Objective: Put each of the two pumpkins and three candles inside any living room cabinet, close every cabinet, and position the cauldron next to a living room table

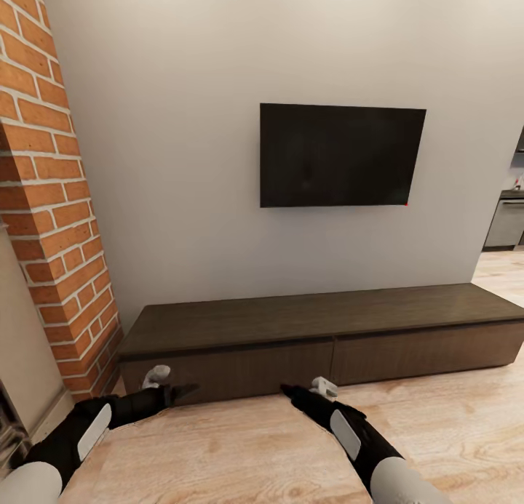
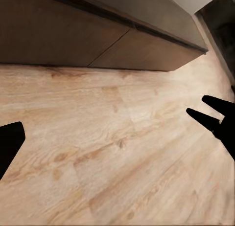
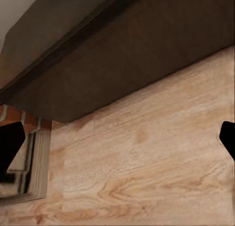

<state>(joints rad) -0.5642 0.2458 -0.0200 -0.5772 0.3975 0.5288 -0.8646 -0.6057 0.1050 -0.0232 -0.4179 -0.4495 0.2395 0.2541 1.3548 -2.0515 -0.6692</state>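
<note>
The cabinet (image 1: 320, 316) is a long, low dark-brown unit against the white wall, and both wide drawer fronts sit flush and closed. My left gripper (image 1: 185, 392) hovers low over the floor in front of the left drawer, fingers spread and empty. My right gripper (image 1: 288, 392) hangs just short of the seam between the drawers, also open and empty. The drawer fronts (image 2: 58, 35) fill the far side of the left wrist view. The cabinet's underside edge (image 3: 137, 59) crosses the right wrist view. The pumpkins, candles, cauldron and table are out of view.
A black TV (image 1: 342, 155) hangs on the wall above the cabinet. A brick fireplace column (image 1: 51, 198) stands close on the left, its base (image 3: 34, 167) near my arm. Light wood floor (image 1: 240, 446) stretches toward a kitchen appliance (image 1: 506, 224) at far right.
</note>
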